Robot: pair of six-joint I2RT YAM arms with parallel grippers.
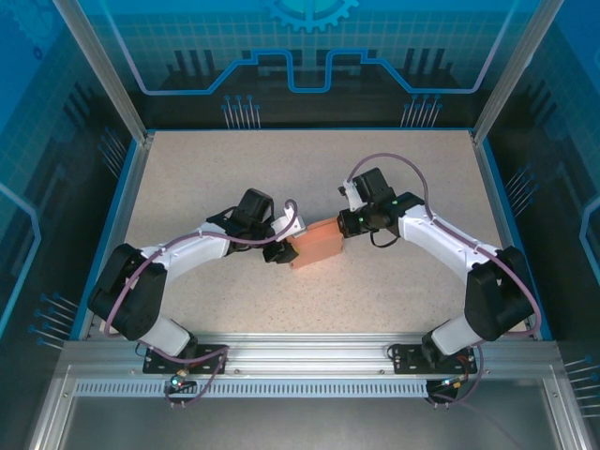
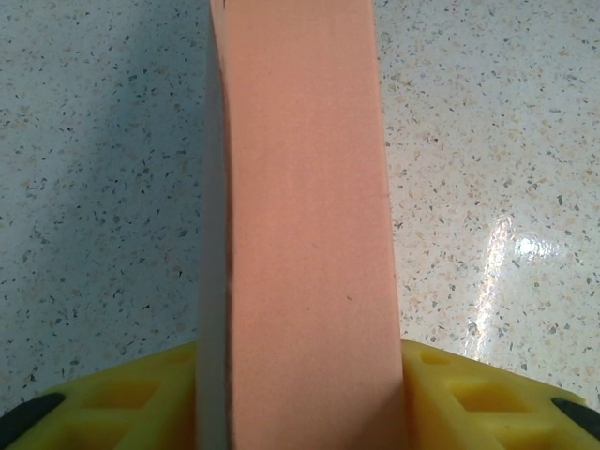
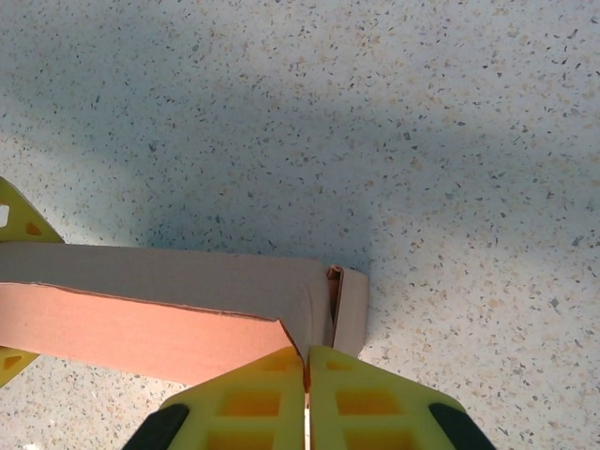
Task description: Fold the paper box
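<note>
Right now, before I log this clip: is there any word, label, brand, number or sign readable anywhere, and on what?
None can be read.
The paper box is plain salmon-pink, with no print on any face in view.
The back wall carries a gear emblem and line patterns, but no letters or digits.
The table is speckled and unprinted.

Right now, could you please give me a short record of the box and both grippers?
paper box: salmon pink, box-shaped, mid-table between the arms
left gripper: closed on the paper box, one finger against each side
right gripper: shut, fingertips at the box's end corner
table: pale, speckled
</note>
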